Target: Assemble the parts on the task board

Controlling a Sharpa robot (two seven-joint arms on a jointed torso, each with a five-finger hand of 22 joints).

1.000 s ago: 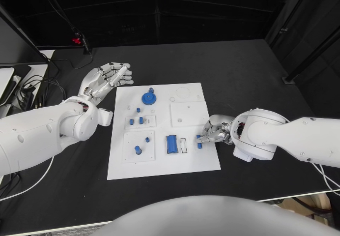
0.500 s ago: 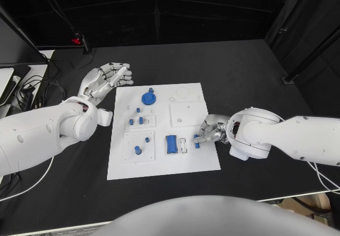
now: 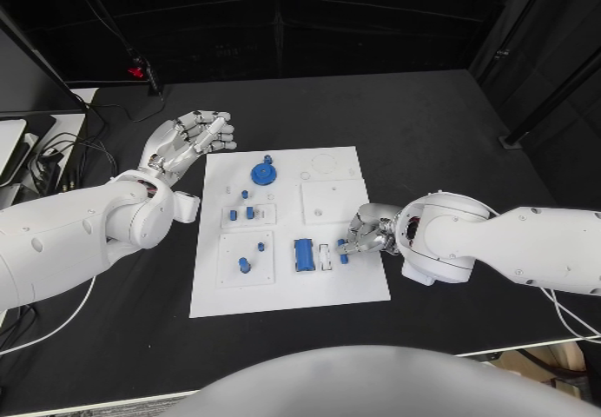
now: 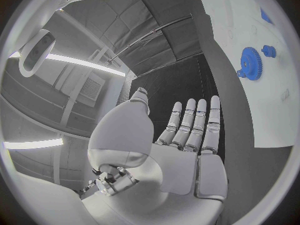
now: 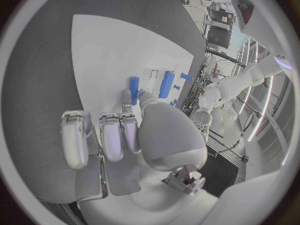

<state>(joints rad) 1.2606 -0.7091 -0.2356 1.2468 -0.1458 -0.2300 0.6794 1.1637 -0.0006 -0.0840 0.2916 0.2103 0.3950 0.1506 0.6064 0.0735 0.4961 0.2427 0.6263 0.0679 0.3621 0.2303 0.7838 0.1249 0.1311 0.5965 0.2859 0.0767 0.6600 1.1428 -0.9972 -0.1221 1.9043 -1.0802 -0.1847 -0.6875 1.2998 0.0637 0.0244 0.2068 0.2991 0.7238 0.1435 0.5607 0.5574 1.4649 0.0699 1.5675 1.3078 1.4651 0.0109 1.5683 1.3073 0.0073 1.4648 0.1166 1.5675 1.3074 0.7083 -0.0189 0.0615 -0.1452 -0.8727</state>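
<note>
Head view: task board (image 3: 328, 287) flat mid-bench; left hand (image 3: 188, 139) off its far left corner, fingers spread, holding nothing. Right hand (image 3: 367, 233) over near right part, pinching small blue peg (image 3: 342, 251) beside blue cylinder (image 3: 303, 254).
Left wrist view: blue gear (image 4: 252, 61) on board.
Right wrist view: peg at fingertips (image 5: 129, 108).

right robot hand (image 3: 365, 233) carried blue part (image 3: 342, 251) leftward, nearer slot
</note>
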